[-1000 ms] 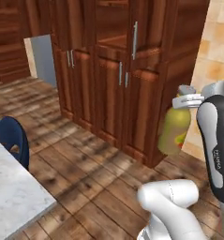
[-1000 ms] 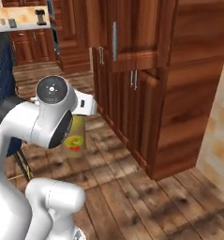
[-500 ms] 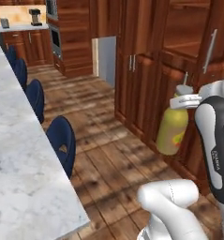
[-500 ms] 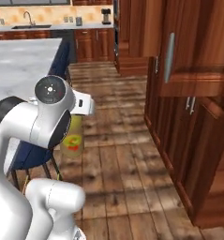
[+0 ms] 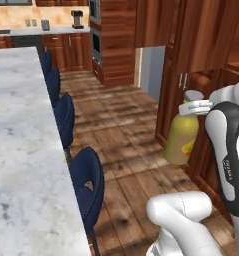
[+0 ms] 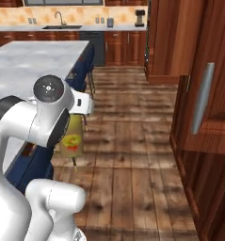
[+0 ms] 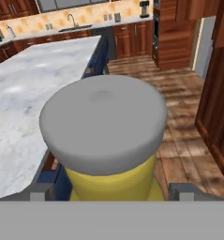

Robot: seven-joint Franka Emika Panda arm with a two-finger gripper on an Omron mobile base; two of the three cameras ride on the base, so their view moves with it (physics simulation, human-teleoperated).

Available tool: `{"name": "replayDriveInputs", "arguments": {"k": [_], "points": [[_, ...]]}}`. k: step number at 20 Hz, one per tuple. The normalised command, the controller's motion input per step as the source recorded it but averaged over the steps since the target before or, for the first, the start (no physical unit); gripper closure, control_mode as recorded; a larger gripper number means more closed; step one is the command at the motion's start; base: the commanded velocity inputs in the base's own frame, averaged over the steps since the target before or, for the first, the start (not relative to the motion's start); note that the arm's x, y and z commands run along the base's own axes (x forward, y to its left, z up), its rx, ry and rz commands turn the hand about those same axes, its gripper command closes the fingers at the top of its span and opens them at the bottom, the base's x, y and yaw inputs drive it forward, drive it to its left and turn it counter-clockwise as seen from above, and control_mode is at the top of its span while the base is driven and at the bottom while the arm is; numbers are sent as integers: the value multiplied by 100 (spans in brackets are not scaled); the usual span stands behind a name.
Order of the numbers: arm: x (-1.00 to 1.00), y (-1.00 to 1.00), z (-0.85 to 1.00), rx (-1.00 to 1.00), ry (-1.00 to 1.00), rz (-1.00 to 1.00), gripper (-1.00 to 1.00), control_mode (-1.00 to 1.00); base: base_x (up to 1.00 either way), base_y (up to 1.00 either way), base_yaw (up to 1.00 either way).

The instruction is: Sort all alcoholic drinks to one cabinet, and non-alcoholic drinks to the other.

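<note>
The mustard-yellow bottle (image 5: 181, 140) with a grey cap and red label, one of the non-alcoholic drinks, hangs upright in the air above the wooden floor. My gripper (image 5: 193, 106) is shut on it just under the cap. From the right side, the bottle (image 6: 71, 139) shows half hidden behind my arm. In the hand view its grey cap (image 7: 104, 122) looms close, with one fingertip (image 7: 41, 193) on either side of the yellow body. The reddish-brown cabinet (image 5: 201, 45) stands just right of the bottle, and one of its doors (image 6: 212, 75) carries a silver bar handle (image 6: 202, 99).
A long marble island counter (image 5: 21, 150) runs along the left, with several dark blue stools (image 5: 88, 185) tucked against it. Open wooden floor (image 6: 132, 122) lies between the island and the cabinets. A back counter with a sink (image 6: 62, 26) is far off.
The whole picture has swung: the base has turned, so the cabinets slid off to the right and the island came into view. The yellow bottle has stayed in my gripper.
</note>
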Motion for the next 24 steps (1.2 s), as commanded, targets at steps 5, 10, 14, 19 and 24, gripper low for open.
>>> {"name": "replayDriveInputs", "arguments": {"k": [5,10,14,19,24], "points": [[0,0,0,0,0,0,100,100,100,-56,-16],[0,0,0,0,0,0,100,100,98,-70,-40],[0,0,0,0,0,0,100,100,64,-55,-46],[0,0,0,0,0,0,100,100,-5,-12,-52],[0,0,0,0,0,0,100,100,14,28,-55]]}}
